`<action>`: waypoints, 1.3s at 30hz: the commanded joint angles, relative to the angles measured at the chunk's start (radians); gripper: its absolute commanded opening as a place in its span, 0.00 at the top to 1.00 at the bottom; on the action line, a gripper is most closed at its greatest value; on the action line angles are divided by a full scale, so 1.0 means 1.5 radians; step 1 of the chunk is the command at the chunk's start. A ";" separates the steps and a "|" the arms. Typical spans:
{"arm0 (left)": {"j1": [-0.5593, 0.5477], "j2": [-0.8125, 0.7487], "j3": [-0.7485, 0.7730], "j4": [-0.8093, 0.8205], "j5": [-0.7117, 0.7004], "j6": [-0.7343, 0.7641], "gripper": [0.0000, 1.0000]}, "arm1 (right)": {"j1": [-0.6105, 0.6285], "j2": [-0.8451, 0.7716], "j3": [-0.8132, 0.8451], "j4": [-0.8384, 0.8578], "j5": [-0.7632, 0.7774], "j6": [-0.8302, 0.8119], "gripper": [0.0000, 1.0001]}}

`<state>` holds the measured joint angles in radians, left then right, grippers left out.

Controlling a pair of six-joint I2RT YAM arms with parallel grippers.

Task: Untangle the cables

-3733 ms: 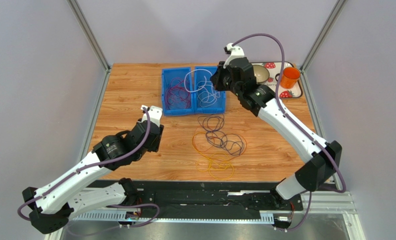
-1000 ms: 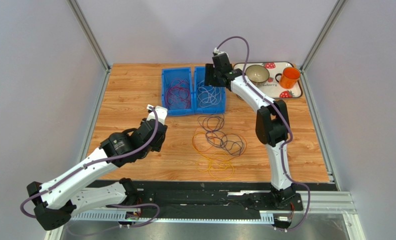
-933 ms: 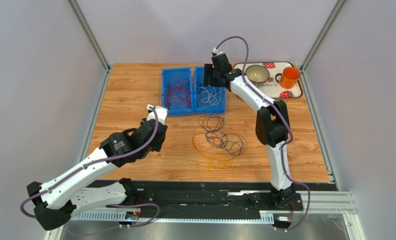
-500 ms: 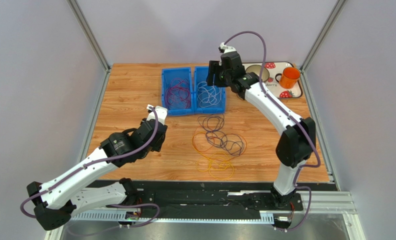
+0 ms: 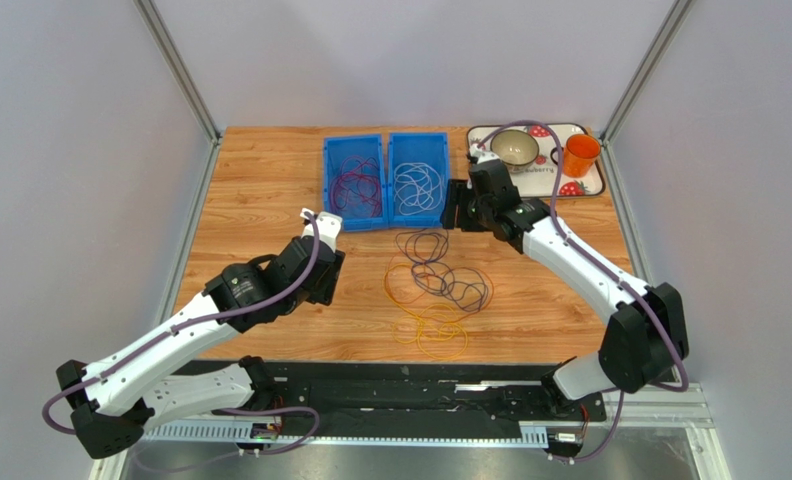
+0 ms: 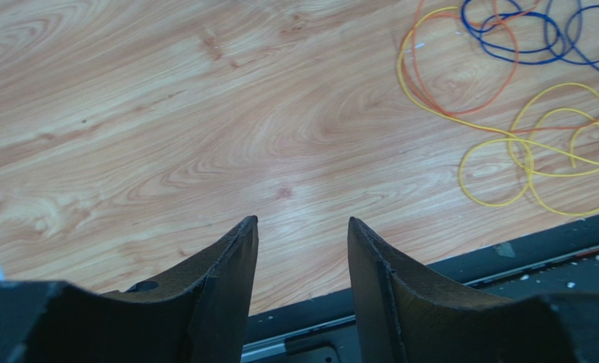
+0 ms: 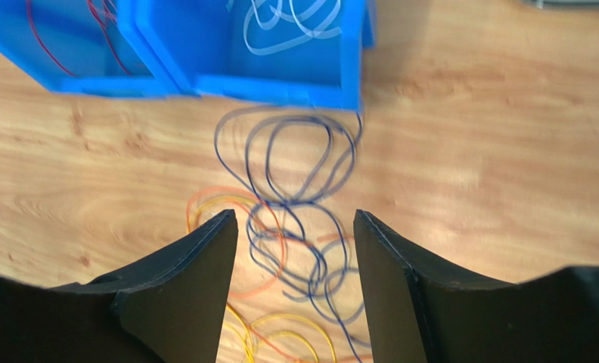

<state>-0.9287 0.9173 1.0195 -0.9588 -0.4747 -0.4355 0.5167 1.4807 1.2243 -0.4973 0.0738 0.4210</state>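
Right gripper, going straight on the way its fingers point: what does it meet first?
Most likely the dark cable loops lying on the table. In the wrist view they sit right between the fingers of the open right gripper. How far above them it is, the pictures do not settle.

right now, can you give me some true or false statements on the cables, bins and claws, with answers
1. The red cable lies in a blue bin. True.
2. The white cable lies on the bare table. False: the white cable sits in the other blue bin.
3. The right claw grips the dark purple cable. False: the right claw is open, holding nothing.
4. The yellow cable lies on the table, outside both bins. True.
5. The orange mug stands in a bin. False: the orange mug stands on the tray.
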 commanded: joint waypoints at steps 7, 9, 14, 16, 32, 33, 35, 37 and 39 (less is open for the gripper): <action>-0.003 0.131 -0.030 0.240 0.106 -0.024 0.14 | 0.012 -0.141 -0.182 0.033 -0.032 0.050 0.39; -0.003 0.166 -0.022 0.277 0.106 -0.014 0.14 | 0.012 -0.155 -0.199 0.033 -0.033 0.051 0.39; -0.003 0.283 -0.007 0.380 0.109 0.023 0.15 | 0.014 -0.188 -0.237 0.030 -0.032 0.049 0.39; -0.003 0.330 0.010 0.400 0.102 0.034 0.14 | 0.014 -0.196 -0.245 0.028 -0.036 0.047 0.39; 0.068 0.497 0.044 0.500 0.165 0.027 0.21 | 0.014 -0.229 -0.291 0.029 -0.059 0.046 0.39; 0.068 0.504 0.045 0.503 0.165 0.030 0.22 | 0.015 -0.228 -0.291 0.031 -0.060 0.045 0.39; 0.071 0.511 0.045 0.510 0.165 0.033 0.24 | 0.016 -0.223 -0.291 0.034 -0.061 0.045 0.39; 0.075 0.517 0.043 0.515 0.167 0.033 0.28 | 0.014 -0.219 -0.289 0.035 -0.065 0.046 0.39; 0.079 0.525 0.039 0.525 0.172 0.033 0.34 | 0.016 -0.214 -0.288 0.037 -0.066 0.046 0.39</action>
<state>-0.8200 1.6917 1.0512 -0.2367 -0.2356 -0.3935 0.5346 1.1568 0.7971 -0.4808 -0.0090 0.4824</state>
